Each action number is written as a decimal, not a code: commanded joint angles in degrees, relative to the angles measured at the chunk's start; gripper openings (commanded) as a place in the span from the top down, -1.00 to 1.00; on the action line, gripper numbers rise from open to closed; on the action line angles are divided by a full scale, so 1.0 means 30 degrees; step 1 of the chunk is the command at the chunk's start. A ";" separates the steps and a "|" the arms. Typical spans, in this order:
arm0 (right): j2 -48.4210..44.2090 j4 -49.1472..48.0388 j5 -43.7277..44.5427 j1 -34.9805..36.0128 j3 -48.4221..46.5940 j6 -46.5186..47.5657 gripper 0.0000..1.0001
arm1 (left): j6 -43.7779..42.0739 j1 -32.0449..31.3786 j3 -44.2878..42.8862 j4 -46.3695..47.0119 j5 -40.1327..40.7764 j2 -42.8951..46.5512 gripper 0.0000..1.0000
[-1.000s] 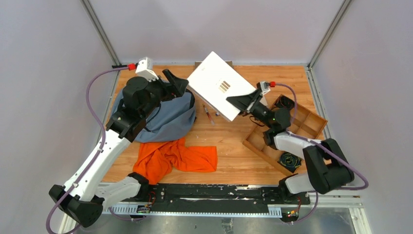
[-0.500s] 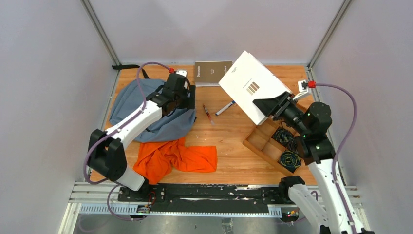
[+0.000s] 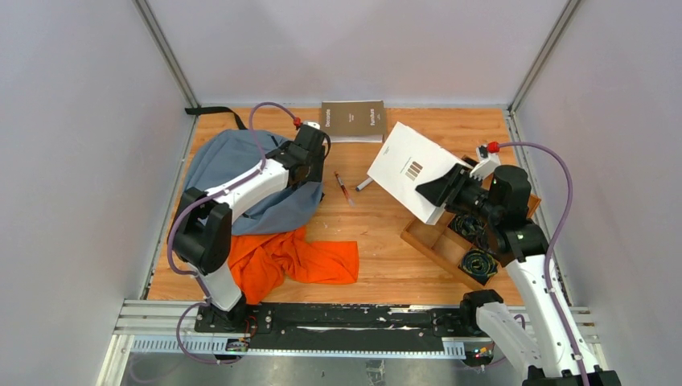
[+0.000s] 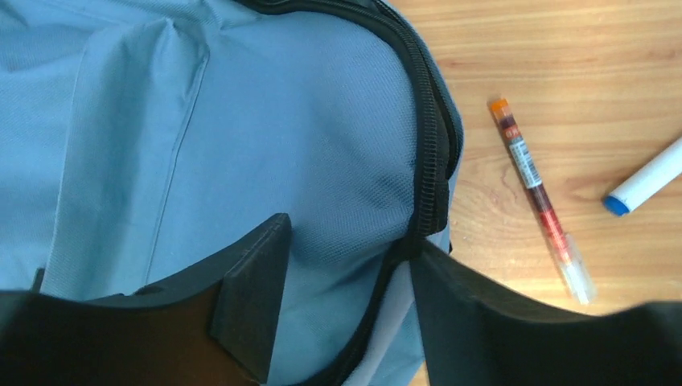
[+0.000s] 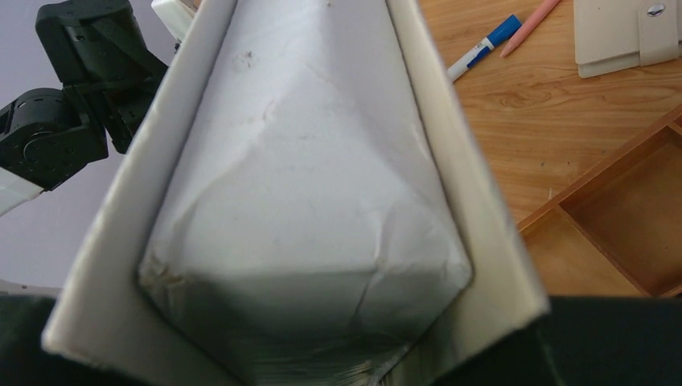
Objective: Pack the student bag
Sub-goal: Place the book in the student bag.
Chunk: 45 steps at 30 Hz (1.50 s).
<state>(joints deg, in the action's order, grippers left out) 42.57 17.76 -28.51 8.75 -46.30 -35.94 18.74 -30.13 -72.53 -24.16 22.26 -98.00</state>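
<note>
The white book (image 3: 406, 165) is now held lower and nearer the middle of the counter (image 3: 378, 233) than half a second earlier. The left hand (image 3: 310, 157) is carried slightly farther along the student bag (image 3: 233, 165), toward its right edge. The bag is laid at the back left of the counter, and its near edge touches an orange cloth (image 3: 289, 261).

From above, the fingers of the left hand are hidden beneath its wrist. In the left wrist view they are seen standing well apart, with a bulge of grey-blue fabric and the black zipper (image 4: 426, 161) between them. The finger (image 4: 482, 314) on the pen side is set against the zipper; whether any fabric is pinched cannot be told. Just beside the bag, a red pen (image 4: 539, 193) and a blue-capped marker (image 4: 643, 181) are shown lying on the bare wood.

The right hand (image 3: 449, 186) is clamped on the near end of the white book, which is tilted over the far corner of a wooden tray (image 3: 434, 241). In the right wrist view the book fills most of the frame. Beyond it a pink pen (image 5: 531, 18) and a cream case (image 5: 627, 36) are shown near the marker; from above both are covered by the book. Only the top view takes in a brown book (image 3: 352, 121) at the back edge and the coiled cables (image 3: 478, 263) kept in the tray's compartments.
</note>
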 commanded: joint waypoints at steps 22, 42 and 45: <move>0.3028 -0.8130 -0.4294 0.0964 0.0746 -0.3628 1.00 | -0.4269 0.1255 -0.5483 -0.5072 -0.2550 0.4243 1.00; 1.4499 -1.3608 0.1075 1.0247 -0.2625 -0.6996 1.00 | -0.3027 0.3217 -0.5819 -0.5966 -0.5577 0.7125 1.00; 1.5966 -1.5278 0.1857 1.0514 -0.2912 -0.8344 1.00 | -0.2648 0.3217 -0.5268 -0.5929 -0.5675 0.7346 1.00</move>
<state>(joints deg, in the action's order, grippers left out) 87.13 -17.67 -27.83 38.72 -51.48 -56.12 8.84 -20.73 -89.32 -43.44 6.79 -78.52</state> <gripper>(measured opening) 0.494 0.022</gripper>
